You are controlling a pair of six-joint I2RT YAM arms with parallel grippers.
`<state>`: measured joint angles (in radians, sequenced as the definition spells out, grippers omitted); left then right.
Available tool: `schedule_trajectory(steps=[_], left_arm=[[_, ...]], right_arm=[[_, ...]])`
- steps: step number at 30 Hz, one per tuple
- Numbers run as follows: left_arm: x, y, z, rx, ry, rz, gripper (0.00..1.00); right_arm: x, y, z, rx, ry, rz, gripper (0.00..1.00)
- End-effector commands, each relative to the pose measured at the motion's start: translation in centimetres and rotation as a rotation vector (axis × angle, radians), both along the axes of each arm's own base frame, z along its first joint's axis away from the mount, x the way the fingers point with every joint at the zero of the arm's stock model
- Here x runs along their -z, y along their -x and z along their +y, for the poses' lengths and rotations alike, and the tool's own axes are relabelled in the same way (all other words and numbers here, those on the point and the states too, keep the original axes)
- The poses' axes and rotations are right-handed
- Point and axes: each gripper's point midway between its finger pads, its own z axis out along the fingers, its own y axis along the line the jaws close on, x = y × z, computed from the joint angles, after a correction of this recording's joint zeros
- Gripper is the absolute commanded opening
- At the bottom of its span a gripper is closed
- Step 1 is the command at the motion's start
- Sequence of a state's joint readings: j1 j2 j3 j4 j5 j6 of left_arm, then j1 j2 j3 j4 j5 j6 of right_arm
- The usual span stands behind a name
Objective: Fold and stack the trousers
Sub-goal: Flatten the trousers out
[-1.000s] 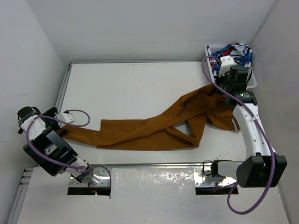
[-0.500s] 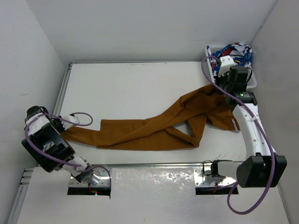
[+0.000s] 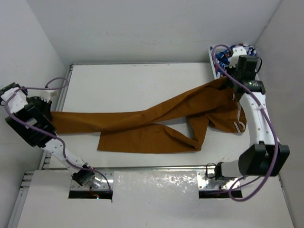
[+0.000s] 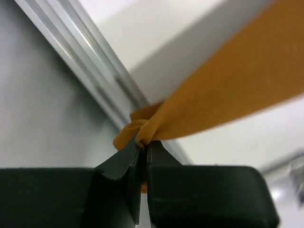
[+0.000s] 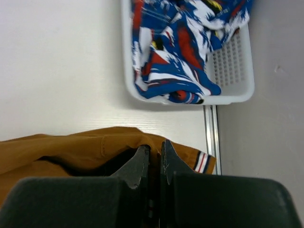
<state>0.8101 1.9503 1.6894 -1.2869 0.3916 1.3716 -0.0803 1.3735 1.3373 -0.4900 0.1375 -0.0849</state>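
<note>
White table (image 3: 133, 85), bare white walls (image 3: 142, 28). Basket (image 5: 232, 66) holds patterned cloth (image 5: 175, 52). Just beside the basket, right gripper (image 5: 155, 147) pinches mustard trousers (image 3: 156, 121); well away from it, left gripper (image 4: 142, 145) is clamped tight on a leg end.

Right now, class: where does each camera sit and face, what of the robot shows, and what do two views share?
Top external: above and behind, looking down at the table; left arm, right arm show.
Left wrist: along the left gripper, shut on the trousers.
Right wrist: down past the right gripper, shut on the trousers, toward the basket.
Shared: top and right wrist both show the basket.
</note>
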Motion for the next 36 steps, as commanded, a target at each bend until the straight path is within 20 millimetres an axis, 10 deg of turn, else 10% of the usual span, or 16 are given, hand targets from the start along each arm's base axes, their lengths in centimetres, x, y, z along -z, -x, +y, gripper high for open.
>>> schedule_trajectory(steps=[1,11,24,27,32,36], left_arm=[[-1.2,-5.1,-2.2,-0.271,0.22,-0.092,0.0],[3.4,-13.1,-2.9,-0.471,0.023,-0.139,0.0],[0.3,-23.4,1.3,-0.721,-0.176,-0.436,0.0],[1.7,-23.9,0.9,-0.703,-0.17,-0.387,0.2],[1.1,-21.9,1.9,-0.724,-0.194,-0.326,0.81],[-2.7,-16.4,7.1,-0.913,-0.01,-0.386,0.87]], right_arm=[[1.1,-1.3,-2.4,0.099,0.013,0.028,0.0],[3.9,-3.4,-2.7,0.088,0.023,0.084,0.0],[5.9,-3.0,-3.0,0.087,0.045,0.153,0.0],[5.8,-3.0,-2.7,0.074,0.04,0.148,0.0],[5.4,-2.7,-3.1,0.091,0.055,0.156,0.0],[4.0,-1.4,-6.0,0.222,0.1,0.154,0.0]])
